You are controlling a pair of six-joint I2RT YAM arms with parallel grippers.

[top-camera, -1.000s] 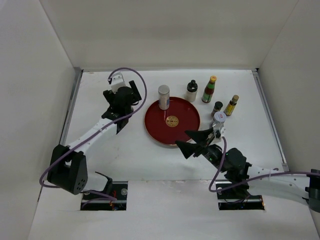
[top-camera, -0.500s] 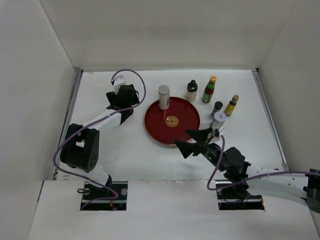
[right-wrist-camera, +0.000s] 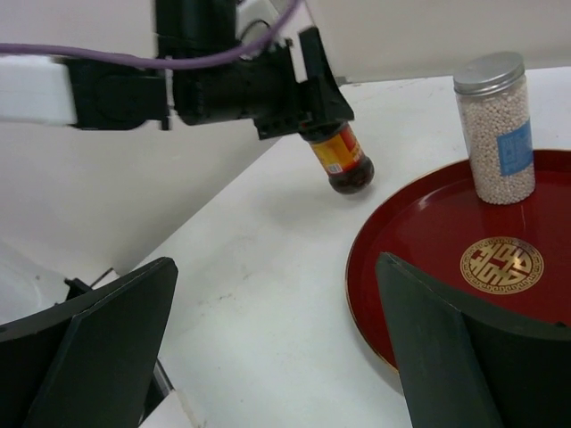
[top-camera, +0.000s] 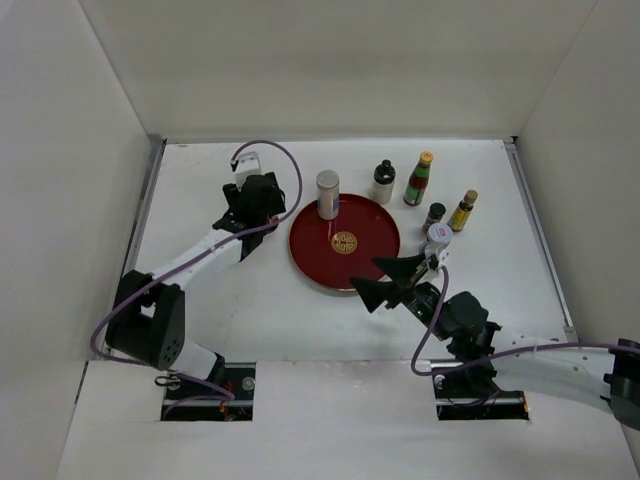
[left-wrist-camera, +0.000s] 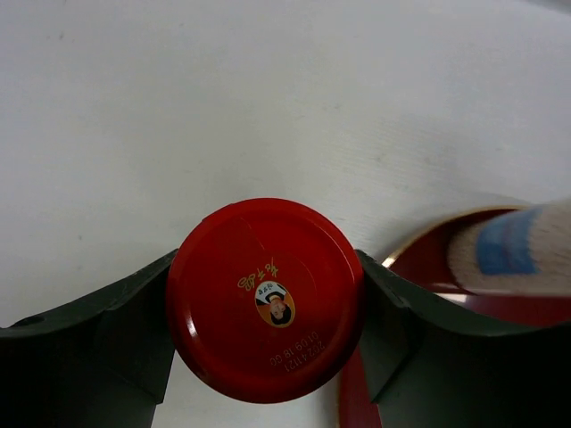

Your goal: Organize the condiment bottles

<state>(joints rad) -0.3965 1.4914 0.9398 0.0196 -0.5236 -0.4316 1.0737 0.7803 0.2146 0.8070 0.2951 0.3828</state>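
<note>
left fingers (left-wrist-camera: 98, 348) squeeze a small dark sauce bottle with a red cap (left-wrist-camera: 265, 299). it hangs tilted above the white worktop (top-camera: 200, 300), just left of the round dark-red tray with a gold sign (top-camera: 315, 250). right fingers (right-wrist-camera: 98, 348) are spread wide by the tray's near edge. a clear jar with a silver lid (top-camera: 327, 194) stands on the tray's far edge. five more little bottles (top-camera: 417, 180) stand right of the tray.

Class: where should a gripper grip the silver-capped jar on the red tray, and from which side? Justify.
Probably the straight cylindrical body of the silver-capped jar, just below its cap, coming from the near side: it stands upright with bare tray in front.
</note>
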